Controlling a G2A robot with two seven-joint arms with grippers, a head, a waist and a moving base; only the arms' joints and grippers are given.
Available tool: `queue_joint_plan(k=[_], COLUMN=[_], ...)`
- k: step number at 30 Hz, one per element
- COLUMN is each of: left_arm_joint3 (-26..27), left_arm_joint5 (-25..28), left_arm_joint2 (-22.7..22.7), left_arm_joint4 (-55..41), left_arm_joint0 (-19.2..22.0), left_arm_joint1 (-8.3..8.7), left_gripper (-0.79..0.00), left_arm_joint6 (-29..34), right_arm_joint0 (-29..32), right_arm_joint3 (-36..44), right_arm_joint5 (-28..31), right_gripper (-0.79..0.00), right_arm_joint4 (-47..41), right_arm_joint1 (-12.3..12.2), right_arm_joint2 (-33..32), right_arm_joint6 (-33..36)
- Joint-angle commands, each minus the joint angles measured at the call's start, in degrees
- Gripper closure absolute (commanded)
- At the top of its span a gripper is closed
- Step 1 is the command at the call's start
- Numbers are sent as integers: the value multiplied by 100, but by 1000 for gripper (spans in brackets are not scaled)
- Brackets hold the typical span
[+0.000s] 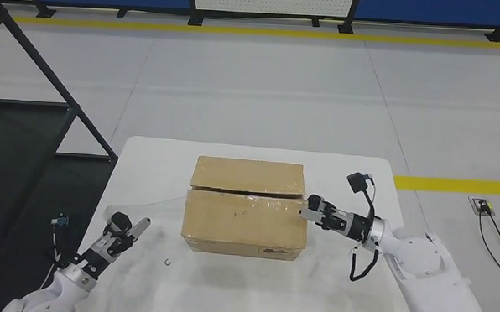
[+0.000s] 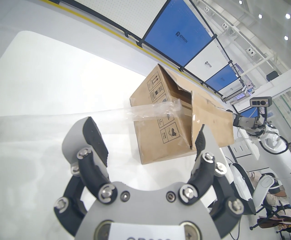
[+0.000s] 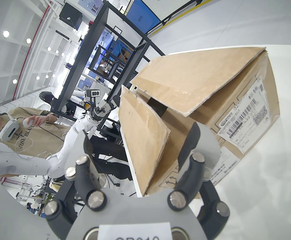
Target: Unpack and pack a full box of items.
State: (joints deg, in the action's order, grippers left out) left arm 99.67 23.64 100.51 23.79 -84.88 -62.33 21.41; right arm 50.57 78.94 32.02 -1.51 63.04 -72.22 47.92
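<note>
The left fingers (image 1: pixel 132 227) (image 2: pixel 93 136) are spread wide and hold nothing. They hang low over the bench (image 1: pixel 149 168), well apart from the box (image 1: pixel 246 210), which stands ahead of them at the middle of the bench. A strip of clear tape (image 2: pixel 154 109) runs off the box's near end face and trails out toward these fingers without touching them. A small dark ring (image 1: pixel 169 262) lies on the bench between the left fingers and the box, nearer the box's front corner.

The right fingers (image 1: pixel 310 206) (image 3: pixel 193 141) are also wide open and not closed on anything. They sit at the box's other end, level with its top edge. One top flap (image 3: pixel 143 136) is lifted and tilted, and its free corner lies in the gap between these fingers. Whether either finger touches the card cannot be told. The second flap (image 3: pixel 193 79), beyond the fingertips, is raised only a little, leaving a dark slit between the two. A white label (image 3: pixel 245 116) is stuck to the box's end wall just beyond the right fingers.
</note>
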Motion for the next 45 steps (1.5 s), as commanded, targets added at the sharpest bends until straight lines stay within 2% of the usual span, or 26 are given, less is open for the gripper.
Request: queue_joint_plan(k=[1, 9, 16, 21, 24, 29, 35, 45], left_arm_joint3=[6, -12, -20, -3, 41, 171, 361, 344], left_arm_joint5=[-3, -22, -57, -176, -241, -226, 104, 500], left_arm_joint2=[-14, -56, -88, -110, -134, -168, -151, -296], left_arm_joint4=[18, -23, -31, -68, -73, -40, -76, 210], left_arm_joint0=[10, 61, 75, 118, 139, 113, -36, -95], left_arm_joint1=[2, 6, 8, 7, 6, 9, 35, 85], left_gripper=[-785, -785, -785, -785, -785, -785, -785, -785], left_arm_joint6=[-8, -32, -78, -99, -103, -70, 182, 646], right_arm_joint0=[38, -130, -182, -113, -31, 223, 439, 168], right_arm_joint3=[38, -116, -154, -61, 168, 758, 1235, 1155], right_arm_joint5=[-108, -213, 317, 837, 854, 892, 1032, 1189], right_gripper=[-785, -785, -785, -785, -785, -785, -785, -785], right_arm_joint4=[-99, -532, -1032, -1648, -1782, -1801, -1592, -1466], right_arm_joint1=[3, 9, -11, -65, -115, -275, -558, -952], right_arm_joint2=[-8, 49, 89, 68, 88, 213, 463, 1203], right_arm_joint6=[-115, 139, 702, 1478, 1580, 1544, 1403, 1247])
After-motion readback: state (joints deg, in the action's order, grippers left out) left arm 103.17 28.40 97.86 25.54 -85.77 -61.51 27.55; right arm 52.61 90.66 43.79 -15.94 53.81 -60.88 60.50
